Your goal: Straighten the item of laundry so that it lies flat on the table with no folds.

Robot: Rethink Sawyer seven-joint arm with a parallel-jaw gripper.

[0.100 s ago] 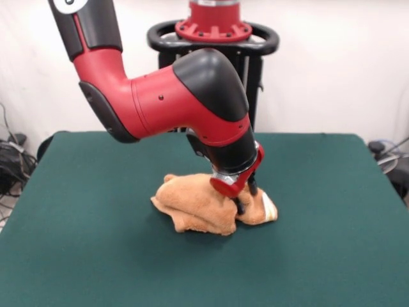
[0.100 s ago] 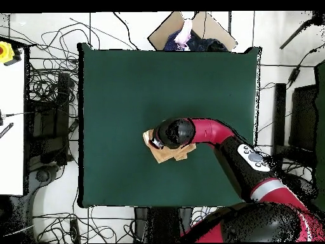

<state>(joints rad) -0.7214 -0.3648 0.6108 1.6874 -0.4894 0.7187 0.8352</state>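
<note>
Dark green felt table (image 1: pixel 77 243); fluffy orange-tan terry towel (image 1: pixel 192 208) bunched in rumpled heap. Gripper (image 1: pixel 241 206) pressed into it, grip state unclear.

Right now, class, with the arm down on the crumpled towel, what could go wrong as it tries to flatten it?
1. The towel lies bunched in several layers, so the gripper, down in its folds, may catch more than one layer and drag the heap rather than open it.
2. In the overhead view the arm hides most of the towel, so leftover folds could go unseen.
3. The gripper sits close to the green table; pressing lower might scrape the felt.
</note>
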